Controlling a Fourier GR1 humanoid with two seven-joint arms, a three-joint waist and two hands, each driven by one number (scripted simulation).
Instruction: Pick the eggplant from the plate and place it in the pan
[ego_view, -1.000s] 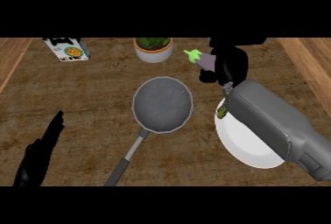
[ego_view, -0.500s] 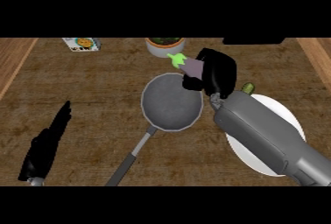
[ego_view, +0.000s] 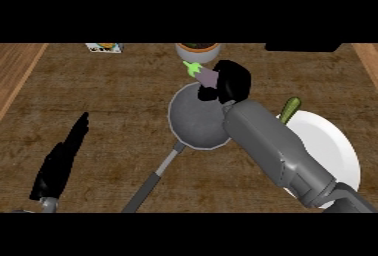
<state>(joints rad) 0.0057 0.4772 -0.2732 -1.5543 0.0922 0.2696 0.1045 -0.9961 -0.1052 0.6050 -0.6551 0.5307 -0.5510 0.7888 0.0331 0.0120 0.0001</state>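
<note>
My right hand (ego_view: 230, 82) is curled round the purple eggplant (ego_view: 204, 75), whose green stem end sticks out to the upper left. Hand and eggplant hang over the far rim of the grey pan (ego_view: 193, 117), whose long handle runs down toward the lower left. To the right of the pan lies the white plate (ego_view: 328, 147), partly hidden by my right forearm. My left hand (ego_view: 63, 157) rests open at the lower left, fingers pointing up.
A green vegetable (ego_view: 289, 109) lies at the plate's upper left edge. A pot with a plant (ego_view: 198, 49) stands at the back, just beyond the eggplant. A small box (ego_view: 103, 47) sits at the back left. Wooden edges frame both sides.
My right hand has carried the eggplant leftward and nearer, from beyond the plate to above the pan's far rim. The view has shifted slightly. The left hand has stayed at rest.
</note>
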